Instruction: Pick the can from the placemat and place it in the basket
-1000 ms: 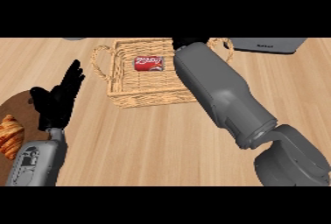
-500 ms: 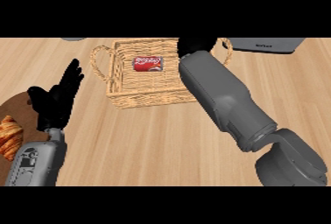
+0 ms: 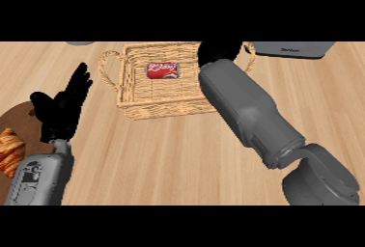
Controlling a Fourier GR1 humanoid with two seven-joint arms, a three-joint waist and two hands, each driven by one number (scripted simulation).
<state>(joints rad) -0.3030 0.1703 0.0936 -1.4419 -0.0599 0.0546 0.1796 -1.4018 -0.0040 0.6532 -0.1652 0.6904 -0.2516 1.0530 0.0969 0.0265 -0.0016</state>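
Note:
A red can (image 3: pixel 162 70) lies on its side inside the wicker basket (image 3: pixel 143 103), in its far half. Nothing touches the can. My right hand (image 3: pixel 218 52) hovers over the basket's far right corner, just right of the can; the picture's upper edge cuts it off. Its grey forearm (image 3: pixel 246 111) crosses the basket's right rim. At the left my left hand (image 3: pixel 63 107) rests open, fingers pointing up, clear of the basket. The brown placemat (image 3: pixel 16 118) shows at the left edge, partly behind that hand.
A croissant (image 3: pixel 8 150) lies on the placemat at the left edge. A grey appliance (image 3: pixel 294 49) stands at the far right, behind the basket's right handle. A small grey object (image 3: pixel 80 43) peeks in at the far left. Bare wooden counter (image 3: pixel 164 154) spreads in front of the basket.
My right hand has drawn back slightly toward me, so a little more of it shows. The can stays put in the basket, and the left hand has not moved.

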